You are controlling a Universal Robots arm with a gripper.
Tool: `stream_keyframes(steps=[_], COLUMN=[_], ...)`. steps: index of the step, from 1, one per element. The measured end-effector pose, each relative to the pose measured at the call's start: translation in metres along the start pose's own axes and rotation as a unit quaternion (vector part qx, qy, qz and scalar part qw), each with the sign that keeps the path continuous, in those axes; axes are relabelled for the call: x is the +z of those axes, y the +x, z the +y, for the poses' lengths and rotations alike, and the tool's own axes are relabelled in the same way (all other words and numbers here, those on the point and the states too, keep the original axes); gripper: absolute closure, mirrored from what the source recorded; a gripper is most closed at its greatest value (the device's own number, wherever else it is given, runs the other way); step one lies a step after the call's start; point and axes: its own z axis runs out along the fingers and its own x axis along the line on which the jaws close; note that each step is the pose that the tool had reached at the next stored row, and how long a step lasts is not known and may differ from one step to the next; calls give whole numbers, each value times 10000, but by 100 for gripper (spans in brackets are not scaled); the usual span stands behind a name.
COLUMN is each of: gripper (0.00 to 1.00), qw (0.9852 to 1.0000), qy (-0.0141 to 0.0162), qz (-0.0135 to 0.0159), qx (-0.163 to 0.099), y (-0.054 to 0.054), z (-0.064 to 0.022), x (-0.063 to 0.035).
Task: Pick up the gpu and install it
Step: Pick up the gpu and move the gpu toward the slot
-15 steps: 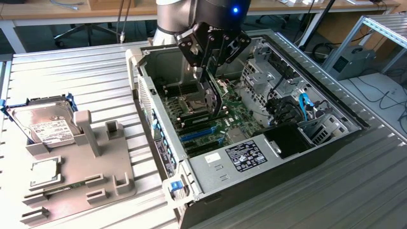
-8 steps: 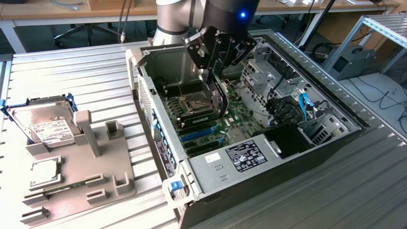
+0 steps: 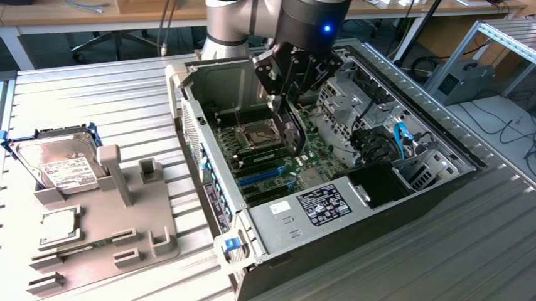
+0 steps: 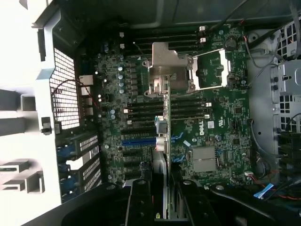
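Open black metal computer tower case [image 3: 402, 219] on its side on ribbed silver metal table [image 3: 92, 100]; inside, green motherboard [image 4: 235, 117] with square silver processor bracket [image 4: 169, 66]. At the exterior view's left, grey plastic fixture tray [image 3: 109, 226] with boxy silver white-labelled hard drive [image 3: 59, 164] tilted at one end.

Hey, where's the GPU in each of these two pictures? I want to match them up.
Exterior view: the gpu hangs upright in the gripper, inside the open computer case, above the motherboard.
Wrist view: the gpu is seen edge-on, a thin strip running out from between the fingers over the motherboard.
Shared landmark: the blue slot on the motherboard, close to the card.
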Motion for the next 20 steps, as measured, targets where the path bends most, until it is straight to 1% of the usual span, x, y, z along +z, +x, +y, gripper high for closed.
stream_keyframes(steps=[3,11,14,20], gripper=[74,74,74,74], qw=[10000,10000,10000,10000], qy=[0,1,0,2], qz=[0,0,0,0], qx=[0,0,0,0], y=[-39,-157,-227,-328], z=[1,7,11,17], x=[54,132,182,238])
